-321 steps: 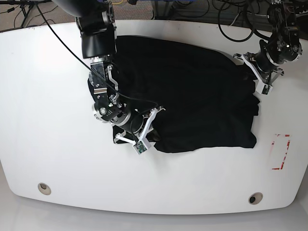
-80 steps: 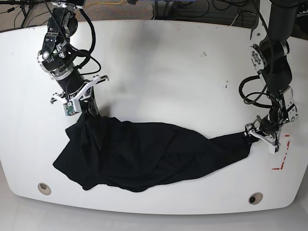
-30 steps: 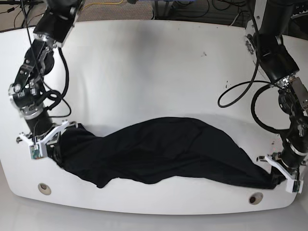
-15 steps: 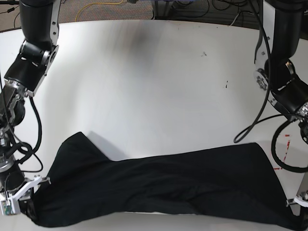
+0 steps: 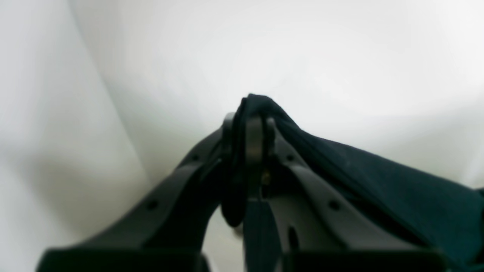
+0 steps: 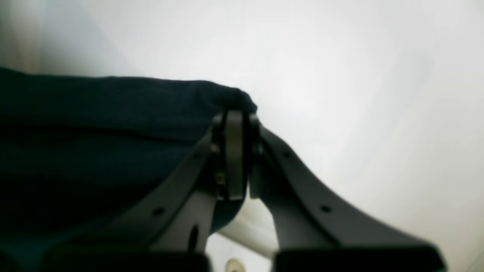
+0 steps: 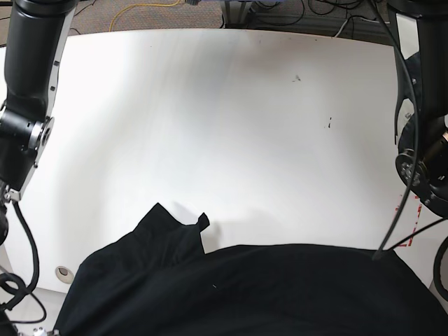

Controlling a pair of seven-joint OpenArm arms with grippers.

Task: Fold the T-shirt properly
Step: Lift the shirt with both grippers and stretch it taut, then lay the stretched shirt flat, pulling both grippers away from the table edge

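The black T-shirt (image 7: 245,294) hangs stretched between my two arms, close to the base camera, and fills the bottom of that view; a sleeve corner (image 7: 199,222) sticks up at its left. My left gripper (image 5: 247,121) is shut on a bunched edge of the T-shirt (image 5: 378,181). My right gripper (image 6: 234,117) is shut on another edge of the T-shirt (image 6: 94,124). Both grippers are below the base view's edge; only the arms show at its sides.
The white table (image 7: 210,126) lies below the cloth. A red tape mark (image 7: 413,224) is at the right edge. A round hole (image 7: 64,270) sits near the front left corner. Cables (image 7: 161,10) lie beyond the far edge.
Both arms have carried the T-shirt further toward the camera and down the base view. The grippers have gone out past the bottom edge, and a sleeve corner now shows.
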